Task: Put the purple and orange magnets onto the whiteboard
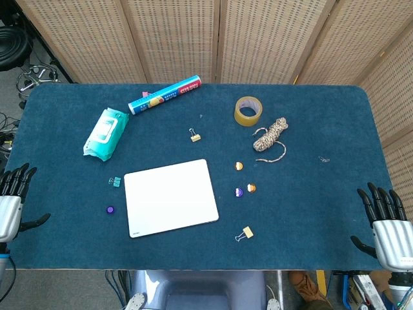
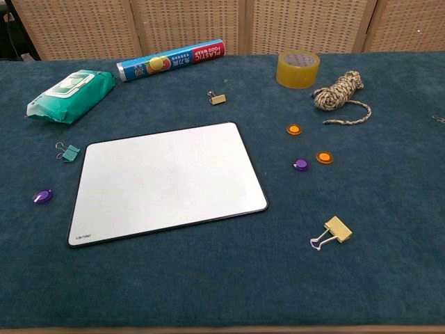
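A white whiteboard (image 1: 171, 197) (image 2: 167, 181) lies flat in the middle of the blue table, nothing on it. One purple magnet (image 1: 110, 209) (image 2: 42, 196) sits left of the board. Another purple magnet (image 1: 239, 192) (image 2: 301, 164) lies to its right, beside an orange magnet (image 1: 251, 187) (image 2: 324, 157). A second orange magnet (image 1: 238, 166) (image 2: 294, 129) lies a little farther back. My left hand (image 1: 11, 200) hovers at the table's left edge, fingers spread, holding nothing. My right hand (image 1: 387, 226) hangs at the front right corner, fingers spread and empty. Neither hand shows in the chest view.
A green wipes pack (image 1: 104, 133), a blue plastic-wrap roll (image 1: 164, 95), a tape roll (image 1: 248, 110) and a twine bundle (image 1: 271, 137) lie toward the back. Binder clips sit at the board's left (image 1: 115, 181), behind it (image 1: 195, 135) and in front right (image 1: 244, 234).
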`<state>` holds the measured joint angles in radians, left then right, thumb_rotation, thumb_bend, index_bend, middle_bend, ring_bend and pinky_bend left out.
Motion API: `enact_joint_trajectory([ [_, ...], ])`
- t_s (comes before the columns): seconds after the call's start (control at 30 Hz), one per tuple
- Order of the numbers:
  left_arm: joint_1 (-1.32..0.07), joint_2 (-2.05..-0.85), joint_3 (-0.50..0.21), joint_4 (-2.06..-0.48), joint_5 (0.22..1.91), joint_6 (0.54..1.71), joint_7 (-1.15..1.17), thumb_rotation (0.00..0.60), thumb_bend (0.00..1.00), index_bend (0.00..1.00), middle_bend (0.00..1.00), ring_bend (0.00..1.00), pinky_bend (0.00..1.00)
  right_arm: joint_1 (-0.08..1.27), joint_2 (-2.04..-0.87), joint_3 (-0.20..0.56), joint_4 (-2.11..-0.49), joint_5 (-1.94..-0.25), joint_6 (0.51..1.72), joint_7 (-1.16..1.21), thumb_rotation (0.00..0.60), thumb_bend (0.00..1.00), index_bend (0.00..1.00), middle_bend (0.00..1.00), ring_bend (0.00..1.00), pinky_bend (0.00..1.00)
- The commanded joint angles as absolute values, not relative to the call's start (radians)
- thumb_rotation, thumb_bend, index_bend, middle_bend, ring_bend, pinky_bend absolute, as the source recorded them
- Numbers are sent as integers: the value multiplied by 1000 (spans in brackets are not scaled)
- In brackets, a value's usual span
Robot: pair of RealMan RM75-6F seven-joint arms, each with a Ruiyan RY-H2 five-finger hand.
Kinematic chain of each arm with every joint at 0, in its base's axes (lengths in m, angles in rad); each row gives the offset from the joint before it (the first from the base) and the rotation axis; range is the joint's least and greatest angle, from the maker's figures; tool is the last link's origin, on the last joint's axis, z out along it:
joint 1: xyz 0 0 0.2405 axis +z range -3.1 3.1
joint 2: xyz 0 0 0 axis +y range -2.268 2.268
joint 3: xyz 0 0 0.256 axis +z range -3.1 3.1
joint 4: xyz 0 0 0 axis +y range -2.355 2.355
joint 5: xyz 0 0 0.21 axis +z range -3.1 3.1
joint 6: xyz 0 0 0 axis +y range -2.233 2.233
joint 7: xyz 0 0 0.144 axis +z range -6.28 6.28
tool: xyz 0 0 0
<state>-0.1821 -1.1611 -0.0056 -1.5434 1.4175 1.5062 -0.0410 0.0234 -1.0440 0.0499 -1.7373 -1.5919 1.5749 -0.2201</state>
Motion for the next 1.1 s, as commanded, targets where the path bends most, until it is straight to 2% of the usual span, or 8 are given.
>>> enact_joint_trajectory([
  [0.03, -179, -1148, -8, -1558, 1411, 1488, -49, 600, 22, 0, 0, 0, 0, 23, -1044, 51, -1737, -1592, 1575, -220, 600, 0, 0, 0, 0, 0],
  [0.27, -177, -1138, 1, -1553, 1449, 1471, -58, 600, 29, 1, 0, 0, 0, 25, -1038, 51, -1739, -1592, 1573, -202, 600, 0, 0, 0, 0, 0],
  [0.33, -182, -1140, 14, -1537, 1474, 1453, -64, 600, 42, 32, 0, 0, 0, 25, -1035, 51, -1742, -1594, 1574, -197, 600, 0, 0, 0, 0, 0],
  [0.5, -209, -1169, 39, -1496, 1504, 1376, -82, 600, 96, 240, 0, 0, 0, 25, -1031, 47, -1747, -1598, 1570, -190, 600, 0, 0, 0, 0, 0],
  [0.7, -256, -1244, 42, -1441, 1519, 1284, -65, 600, 203, 367, 0, 0, 0, 22, -1023, 41, -1753, -1603, 1568, -180, 600, 0, 0, 0, 0, 0],
  [0.9, -301, -1308, 13, -1427, 1475, 1202, 9, 600, 240, 409, 0, 0, 0, 24, -1017, 43, -1755, -1594, 1563, -166, 600, 0, 0, 0, 0, 0],
  [1.1, -335, -1384, -11, -1402, 1406, 1128, 106, 600, 242, 410, 0, 0, 0, 29, -1015, 41, -1755, -1587, 1546, -161, 600, 0, 0, 0, 0, 0],
])
